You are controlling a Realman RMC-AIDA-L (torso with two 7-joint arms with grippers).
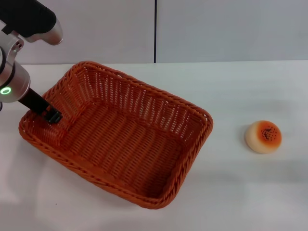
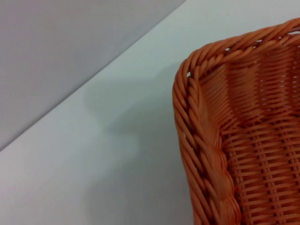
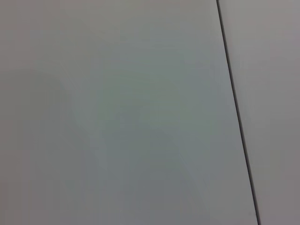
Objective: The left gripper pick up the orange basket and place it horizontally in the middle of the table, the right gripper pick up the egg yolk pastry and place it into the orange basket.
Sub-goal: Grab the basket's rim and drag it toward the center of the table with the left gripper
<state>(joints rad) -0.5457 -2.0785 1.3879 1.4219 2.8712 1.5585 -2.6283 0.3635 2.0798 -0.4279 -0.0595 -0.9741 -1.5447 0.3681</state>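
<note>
Filling the near part of the head view, the large rectangular orange woven basket (image 1: 120, 139) is sitting skewed on the plain white worktop (image 1: 240, 192), left of centre. Its long axis is running diagonally, so stopping now would probably be leaving it crooked. Reaching down from the upper left, the left tool (image 1: 52, 115) is closing on the basket's left end wall, fingers still half open. Well apart to the right, the small round sesame-dotted egg yolk pastry (image 1: 263, 136) is waiting untouched; the right tool is out of sight
</note>
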